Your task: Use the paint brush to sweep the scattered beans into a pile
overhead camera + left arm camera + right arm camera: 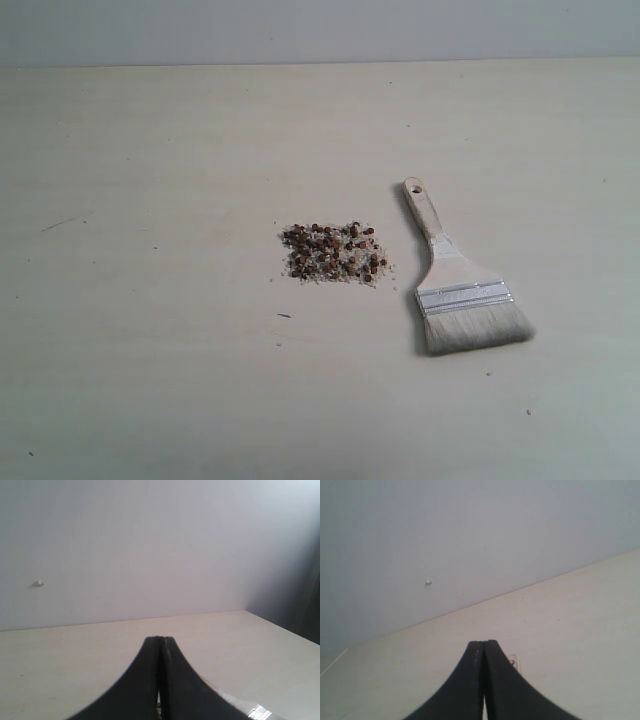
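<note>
A smooth, pale cream tabletop (150, 350) with a matte finish and a few faint scuffs runs back to a plain grey-white wall (300, 30) along its far edge. Near the middle of the tabletop lie the beans (335, 252), dozens of tiny round dark reddish-brown pellets. They sit in a loose, roughly rectangular patch, mixed with fine whitish crumbs (318, 272) that give it a gritty look.

Just beside the patch, towards the right-hand edge, the flat, wide paint brush (460, 285) lies on the tabletop. It has a cream handle, a ribbed silver metal band (465, 297) and soft, off-white bristles (476, 330). The bristles splay towards the near edge. The tapered handle (428, 222) angles towards the far edge and ends in a rounded tip with a small hole. The brush and the beans are close but not touching.

The left gripper (160, 639) has curved, matte black fingers pressed together, with only a hairline seam between them and nothing in its grasp. The right gripper (483, 642) is the same: its dark fingers meet at the tips and hold nothing. Both hang above bare tabletop.
</note>
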